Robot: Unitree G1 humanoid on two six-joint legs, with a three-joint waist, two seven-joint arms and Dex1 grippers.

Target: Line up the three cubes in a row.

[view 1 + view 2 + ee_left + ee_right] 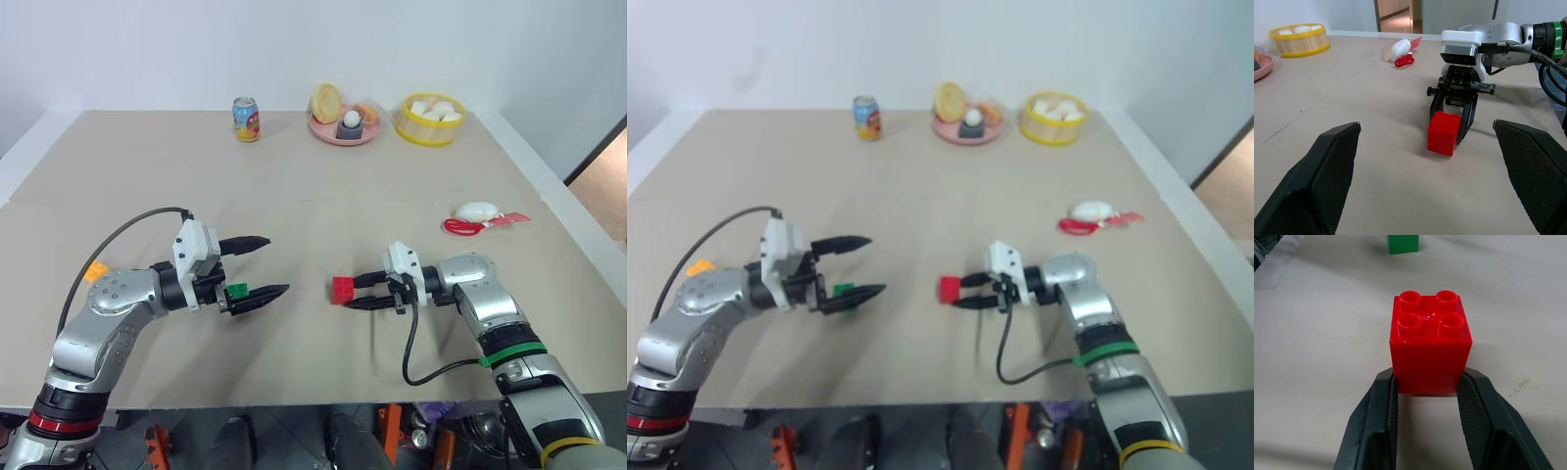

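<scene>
Beige surface [313, 186], contents listed from the near edge outward. Left gripper [257, 266]: near left, pointing toward the centre, fingers spread wide with nothing between them. Green cube [236, 291]: on the surface just by the lower finger of the left gripper, partly hidden behind it in the head views; whether it touches that finger cannot be told. Orange-yellow cube [96, 271]: near the left edge, beside the left arm's elbow, well apart from the other two cubes. Right gripper [359, 291]: near right, pointing toward the centre, fingers pinching the red cube [1430, 345] by its two opposite side faces. Red cube: studs up, square to the fingers, at the tips; it appears to sit on or just above the surface, roughly at the centre of the near half, well apart from the green cube, which lies straight beyond it in the right wrist view. White-and-red rope toy [480, 215]: mid right, well apart from both grippers. Far row, left to right: soda can [246, 118], upright; pink plate [328, 133] holding small food items, including a white egg-like one; yellow basket [429, 130] holding white round pieces.
</scene>
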